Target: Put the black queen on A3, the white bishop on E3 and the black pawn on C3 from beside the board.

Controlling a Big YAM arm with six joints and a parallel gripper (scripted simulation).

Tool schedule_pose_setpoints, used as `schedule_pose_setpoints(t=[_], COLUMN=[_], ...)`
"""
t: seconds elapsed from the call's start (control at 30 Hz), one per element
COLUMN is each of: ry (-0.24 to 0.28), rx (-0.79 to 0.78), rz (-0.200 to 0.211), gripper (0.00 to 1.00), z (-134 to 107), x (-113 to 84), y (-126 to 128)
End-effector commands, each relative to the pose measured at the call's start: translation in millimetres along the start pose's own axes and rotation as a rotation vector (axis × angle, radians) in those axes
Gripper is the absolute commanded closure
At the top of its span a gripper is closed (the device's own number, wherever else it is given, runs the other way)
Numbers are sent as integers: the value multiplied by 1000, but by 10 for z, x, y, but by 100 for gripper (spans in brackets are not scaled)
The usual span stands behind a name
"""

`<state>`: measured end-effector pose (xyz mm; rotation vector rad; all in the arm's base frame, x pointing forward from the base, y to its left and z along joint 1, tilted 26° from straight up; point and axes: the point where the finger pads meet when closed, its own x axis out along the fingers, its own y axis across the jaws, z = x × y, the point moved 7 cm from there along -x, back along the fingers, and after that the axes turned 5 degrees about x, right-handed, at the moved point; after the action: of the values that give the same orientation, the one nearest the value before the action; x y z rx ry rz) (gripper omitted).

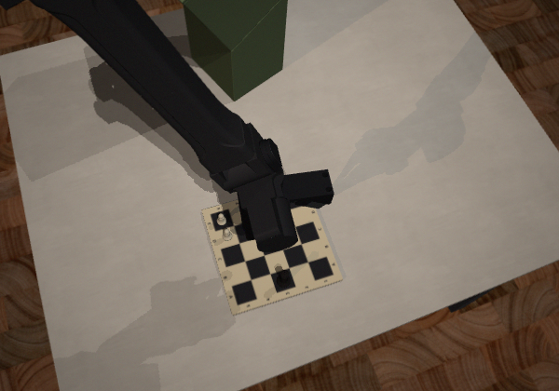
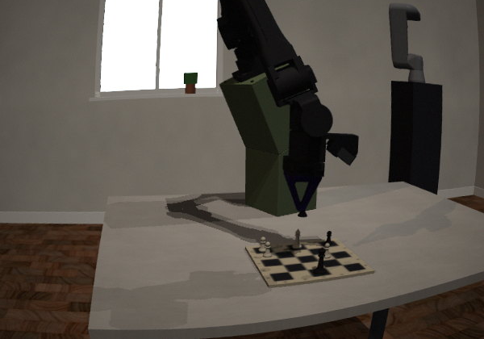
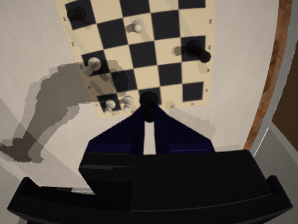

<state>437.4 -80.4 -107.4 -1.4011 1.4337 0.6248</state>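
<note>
My gripper (image 2: 302, 209) (image 3: 149, 110) is shut on the black pawn (image 2: 302, 214) (image 3: 149, 98), a small dark piece at the fingertips, held well above the board (image 1: 303, 275) (image 2: 315, 281) (image 3: 172, 93). In the top view the wrist hides both. The black queen (image 1: 282, 278) (image 2: 320, 263) (image 3: 195, 49) stands upright on A3. The white bishop (image 2: 298, 240) (image 3: 93, 64) stands upright on E3 and is hidden in the top view. The middle square C3 bears no piece in the exterior view.
Two white pawns (image 1: 221, 219) (image 2: 263, 244) (image 3: 110, 105) stand close together at one corner of the board. Another white pawn (image 2: 327, 251) (image 3: 138, 26) and a small black piece (image 2: 329, 238) (image 3: 76, 14) stand towards the other side. The green pedestal (image 1: 258, 42) (image 2: 264, 177) rises behind the board.
</note>
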Motion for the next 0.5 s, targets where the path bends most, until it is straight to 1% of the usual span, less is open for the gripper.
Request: schedule_pose_setpoints(t=[0.0, 0.03, 0.13, 0.2, 0.23, 0.33, 0.47], ry=[-26, -25, -23, -23, -18, -16, -18], rx=[-153, -180, -180, -170, -149, -146, -136], rz=[-3, 28, 27, 13, 21, 26, 5], gripper=[100, 100, 100, 100, 100, 100, 100], z=[140, 222, 220, 219, 128, 106, 112], x=[-98, 4, 4, 4, 44, 55, 87], y=[55, 191, 190, 96, 85, 109, 50])
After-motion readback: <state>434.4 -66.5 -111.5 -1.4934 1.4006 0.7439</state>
